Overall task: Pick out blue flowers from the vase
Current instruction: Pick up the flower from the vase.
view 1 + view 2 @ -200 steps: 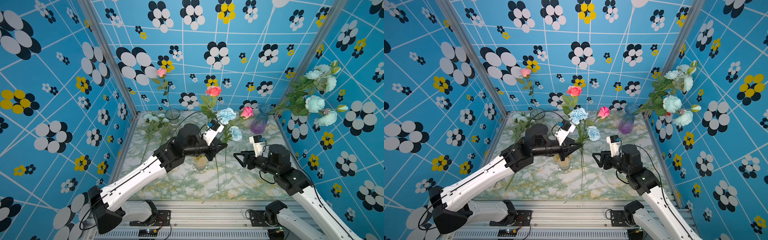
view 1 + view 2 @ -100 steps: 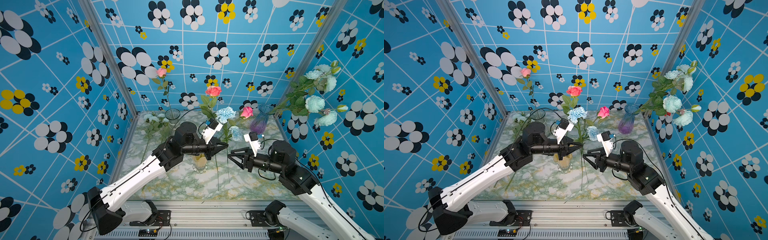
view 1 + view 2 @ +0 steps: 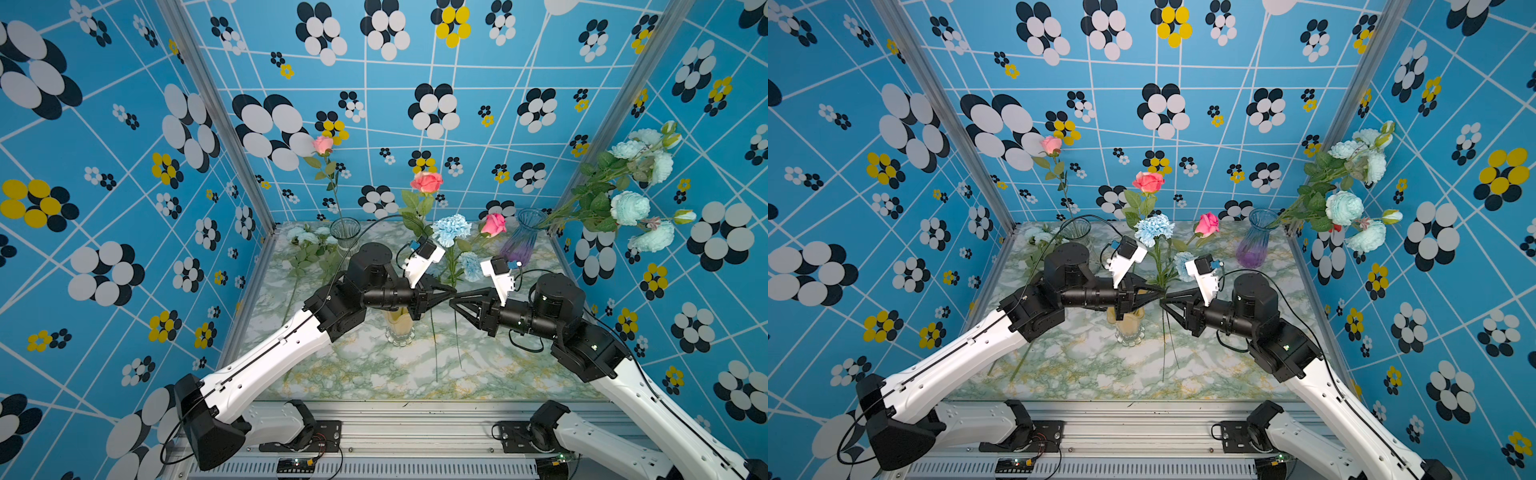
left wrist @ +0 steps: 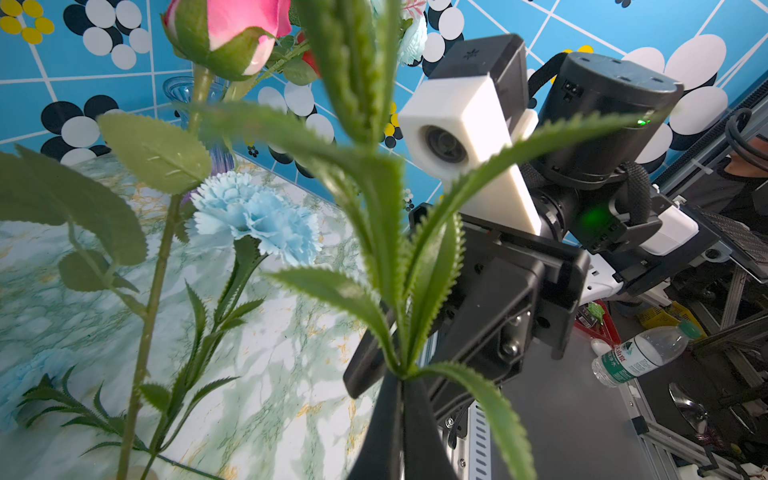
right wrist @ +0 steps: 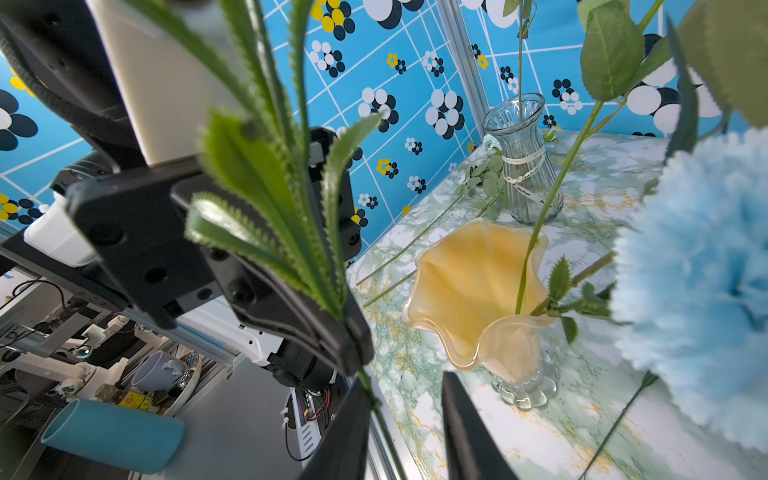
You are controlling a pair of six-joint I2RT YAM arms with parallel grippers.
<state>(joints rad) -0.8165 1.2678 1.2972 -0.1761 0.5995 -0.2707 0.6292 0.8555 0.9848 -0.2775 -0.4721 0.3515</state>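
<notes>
Amber vase (image 5: 457,282) gleaming as glossy glass, clear vase (image 5: 528,166) showing ribbed glass, desk (image 3: 374,374) shining smooth, blue carnation (image 3: 451,228) looking like ruffled cloth

- Left gripper (image 4: 401,380): jaws closed on a leafy green stem (image 4: 395,266).
- Pale blue carnation (image 4: 253,216): beside a pink rose (image 4: 237,25), above the marble surface (image 4: 291,353).
- Right arm's camera (image 4: 446,143): faces the stem.
</notes>
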